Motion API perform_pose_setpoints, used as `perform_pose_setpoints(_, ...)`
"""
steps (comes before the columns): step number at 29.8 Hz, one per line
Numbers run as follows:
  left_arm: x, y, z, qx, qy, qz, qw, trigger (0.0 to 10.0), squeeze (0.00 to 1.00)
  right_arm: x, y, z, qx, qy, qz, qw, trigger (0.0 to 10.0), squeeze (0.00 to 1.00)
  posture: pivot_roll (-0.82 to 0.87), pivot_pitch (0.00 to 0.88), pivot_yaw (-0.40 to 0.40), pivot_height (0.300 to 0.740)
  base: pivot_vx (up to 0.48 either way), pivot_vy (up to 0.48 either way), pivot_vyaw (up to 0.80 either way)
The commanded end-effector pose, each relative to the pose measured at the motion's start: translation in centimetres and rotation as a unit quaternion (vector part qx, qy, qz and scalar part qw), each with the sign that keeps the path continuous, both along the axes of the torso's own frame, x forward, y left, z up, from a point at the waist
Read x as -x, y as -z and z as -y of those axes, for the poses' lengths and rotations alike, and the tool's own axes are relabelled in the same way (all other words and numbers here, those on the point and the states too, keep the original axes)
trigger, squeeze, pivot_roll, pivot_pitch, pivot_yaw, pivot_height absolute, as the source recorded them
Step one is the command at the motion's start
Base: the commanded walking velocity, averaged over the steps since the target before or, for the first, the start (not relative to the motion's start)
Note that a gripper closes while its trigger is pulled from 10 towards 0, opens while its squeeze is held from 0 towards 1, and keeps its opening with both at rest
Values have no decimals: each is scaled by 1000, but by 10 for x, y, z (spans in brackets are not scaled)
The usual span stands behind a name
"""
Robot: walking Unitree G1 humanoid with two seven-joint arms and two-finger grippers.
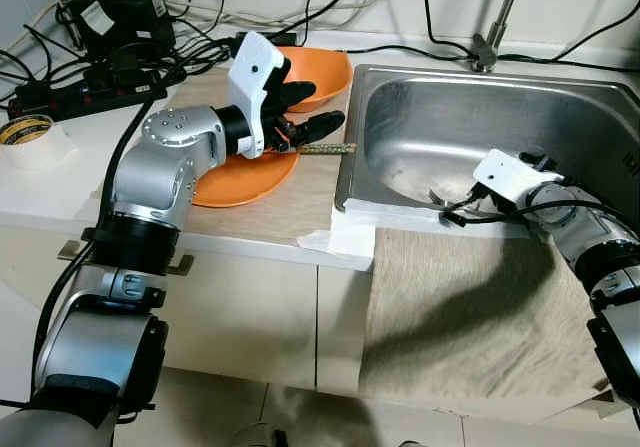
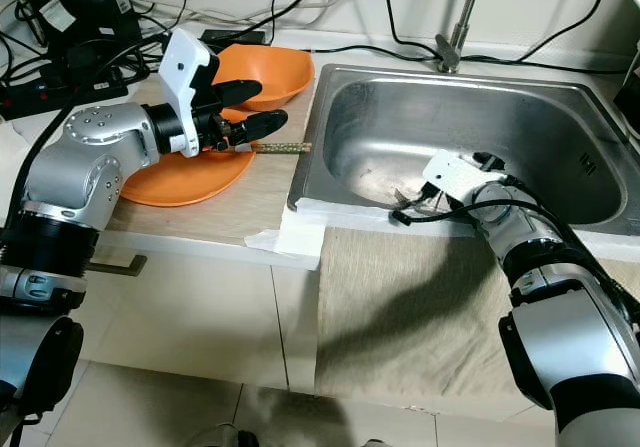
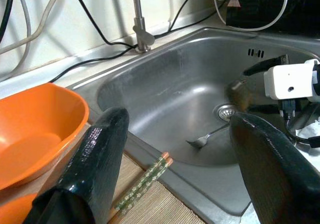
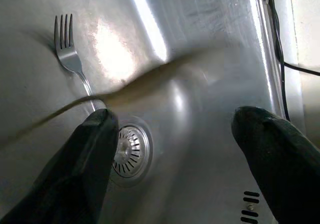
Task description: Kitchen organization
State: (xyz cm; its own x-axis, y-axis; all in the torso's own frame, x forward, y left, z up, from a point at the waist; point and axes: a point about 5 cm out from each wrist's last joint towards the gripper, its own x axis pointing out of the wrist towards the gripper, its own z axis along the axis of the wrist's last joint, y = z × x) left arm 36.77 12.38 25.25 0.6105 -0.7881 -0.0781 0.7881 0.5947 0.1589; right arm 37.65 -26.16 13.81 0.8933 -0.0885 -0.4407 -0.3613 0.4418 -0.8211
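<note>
Chopsticks (image 3: 143,183), a patterned pair, are seen lying on the counter mat at the counter's edge beside the sink (image 1: 420,117), their long axis pointing toward the basin, tips almost at its rim. The left gripper (image 1: 312,119) is held just above them, over an orange plate (image 1: 240,177) and in front of an orange bowl (image 1: 322,72). Its two black fingers (image 3: 97,154) are spread apart, nothing gripped; in the left wrist view the chopsticks are seen between and below the fingers, running nearly along the line of sight.

A fork (image 4: 70,58) lies on the sink floor, tines away from the drain (image 4: 130,151), its handle running back toward the drain. The right gripper (image 2: 410,205) is lowered into the sink from its front rim, fingers wide apart and empty, with the fork off to one finger's side rather than centred between them.

For the chopsticks, the left arm is judged far nearer; for the fork, the right. A descent of the open left fingers across the pair's narrow width appears to be what the next pick requires.
</note>
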Motion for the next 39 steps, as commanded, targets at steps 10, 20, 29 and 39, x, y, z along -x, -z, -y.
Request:
perform_pose_setpoints(10, 2, -2, -1, -12, 5, 7, 1000, 10000, 0, -2, 3, -9, -16, -6, 6, 1000, 10000, 961, -3, 0, 26, 732, 0, 0, 0)
perform_pose_setpoints(20, 0, -4, 0, -10, 1, 9, 1000, 10000, 0, -21, -37, -23, -234, 60, 115, 964, 10000, 0, -6, 0, 30, 732, 0, 0, 0)
perform_pose_setpoints(29, -2, -5, 0, 3, -14, 12, 1000, 10000, 0, -32, -69, -38, -422, 76, 185, 884, 10000, 0, -5, 0, 36, 732, 0, 0, 0)
perform_pose_setpoints(39, -4, 8, -5, 50, -66, -9, 997, 10000, 0, -29, -64, -75, -541, -31, 133, 830, 10000, 0, -26, 0, 40, 732, 0, 0, 0)
